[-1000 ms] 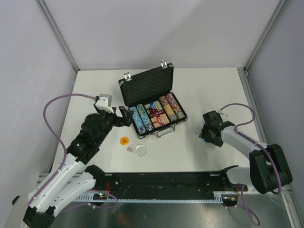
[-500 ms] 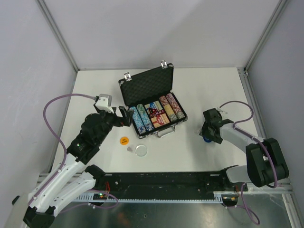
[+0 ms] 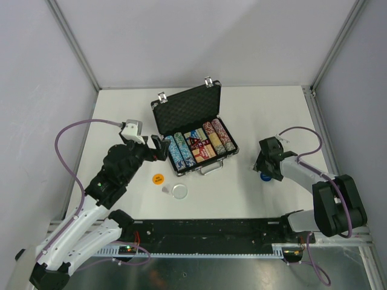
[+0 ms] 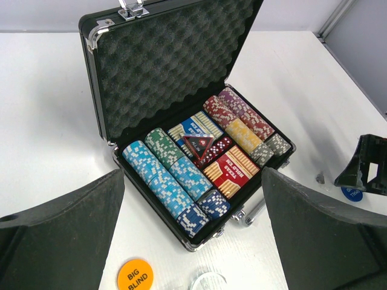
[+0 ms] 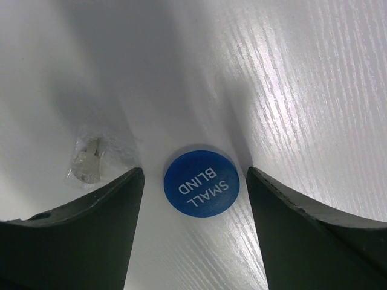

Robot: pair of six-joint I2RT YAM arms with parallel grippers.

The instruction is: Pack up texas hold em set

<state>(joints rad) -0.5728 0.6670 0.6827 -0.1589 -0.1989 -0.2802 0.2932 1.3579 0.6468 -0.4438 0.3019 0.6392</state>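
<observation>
The black silver-trimmed briefcase [image 3: 184,112] lies open at mid-table, its foam lid [image 4: 175,60] raised. It holds rows of poker chips [image 4: 166,181], a red card deck [image 4: 233,171], red dice [image 4: 216,149] and a red triangle [image 4: 198,143]. An orange BIG BLIND button [image 3: 158,178] and a clear round button [image 3: 179,191] lie in front of the case. My left gripper [image 3: 158,147] is open and empty, left of the case. My right gripper [image 3: 264,171] is open, down at the table, its fingers either side of the blue SMALL BLIND button [image 5: 201,180].
A small clear plastic piece [image 5: 87,160] lies on the table just left of the blue button. Another tiny piece [image 3: 165,188] lies beside the clear button. The black rail [image 3: 205,232] runs along the near edge. Grey walls enclose the table.
My right gripper has shifted slightly and settled over the blue button, which now shows beneath it. The left arm and the case have not moved.
</observation>
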